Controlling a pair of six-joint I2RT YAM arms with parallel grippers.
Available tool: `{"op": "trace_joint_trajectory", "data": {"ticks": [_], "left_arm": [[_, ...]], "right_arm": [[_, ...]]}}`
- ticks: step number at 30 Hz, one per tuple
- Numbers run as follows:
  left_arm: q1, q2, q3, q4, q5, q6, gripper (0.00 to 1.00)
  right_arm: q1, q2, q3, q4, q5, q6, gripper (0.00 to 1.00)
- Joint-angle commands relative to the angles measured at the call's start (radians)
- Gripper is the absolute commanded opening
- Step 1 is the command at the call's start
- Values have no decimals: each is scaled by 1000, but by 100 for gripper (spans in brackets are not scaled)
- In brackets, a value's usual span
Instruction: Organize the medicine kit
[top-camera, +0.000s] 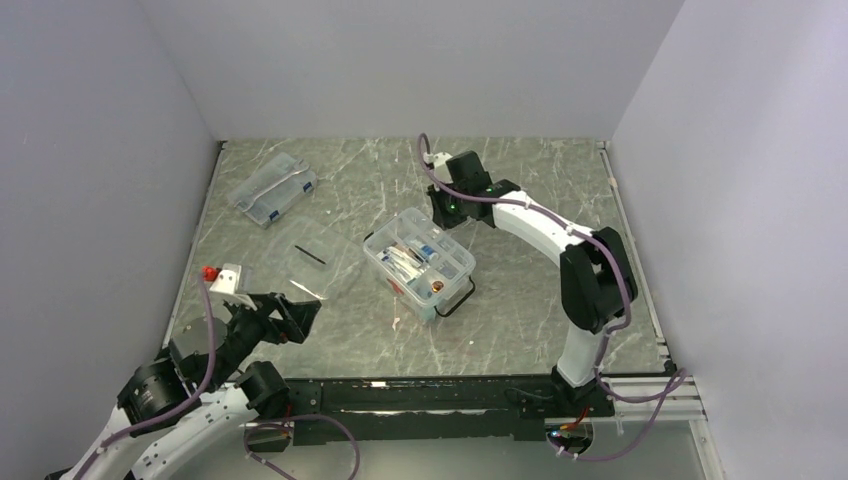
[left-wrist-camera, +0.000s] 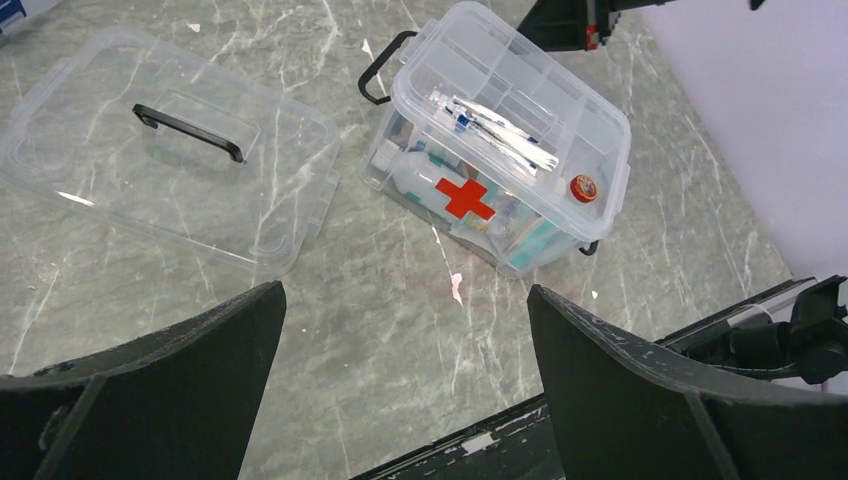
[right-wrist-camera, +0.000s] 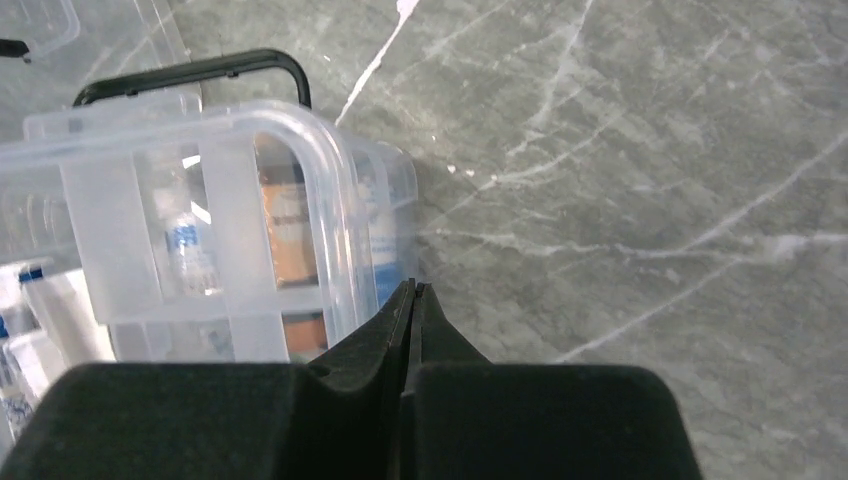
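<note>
Near the middle of the grey marbled worktop (top-camera: 520, 200), the medicine kit (top-camera: 418, 262) is sitting uncovered and turned at an angle, its red cross (left-wrist-camera: 465, 197) facing the left arm (top-camera: 200, 400) and its compartments showing packets, a bottle and a small round red-topped item (left-wrist-camera: 584, 188). Its clear lid (top-camera: 318, 272) is lying flat just to the left of the tub, apart from it, with the dark lid handle (left-wrist-camera: 188, 132) facing up. The left jaws are standing fully released and holding nothing, hovering above the near left part of the worktop; seen from the left wrist, the kit is lying ahead of them, well apart, framed between the two fingers (left-wrist-camera: 170, 390). The right arm (top-camera: 540, 225) is reaching over the far side, and the right jaws are pressing together with nothing between them, their tip pointing down just beside the kit's far end wall, below its rim; whether the tip is touching the plastic cannot be told. A flatter clear case (top-camera: 272, 188) with blue labels is resting near the far left corner, well apart from both jaws.
</note>
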Motion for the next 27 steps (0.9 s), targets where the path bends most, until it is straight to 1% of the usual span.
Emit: {"op": "trace_joint_trajectory", "data": {"ticks": [1, 4, 7, 9, 12, 19, 22, 24, 27], "left_arm": [[-5, 42, 6, 10, -21, -7, 99], [-5, 69, 19, -1, -41, -16, 99], [-4, 100, 29, 5, -51, -21, 98], [-4, 120, 31, 27, -54, -21, 99], [-5, 172, 55, 63, -67, -5, 99], [-4, 371, 150, 131, -103, 64, 99], [4, 444, 175, 170, -101, 86, 98], [27, 491, 190, 195, -88, 104, 99], [122, 556, 201, 255, 10, 142, 99]], "right_arm": [[9, -164, -47, 78, 146, 21, 0], [21, -255, -49, 82, 317, 62, 0], [34, -347, -55, 54, 380, 102, 0], [49, -406, -65, 26, 368, 126, 0], [108, -493, -101, -7, 362, 139, 0], [301, -661, -218, -51, 309, 137, 0], [403, -701, -264, -57, 275, 136, 0], [480, -717, -294, -51, 285, 136, 0], [583, -717, -344, -29, 315, 152, 0]]}}
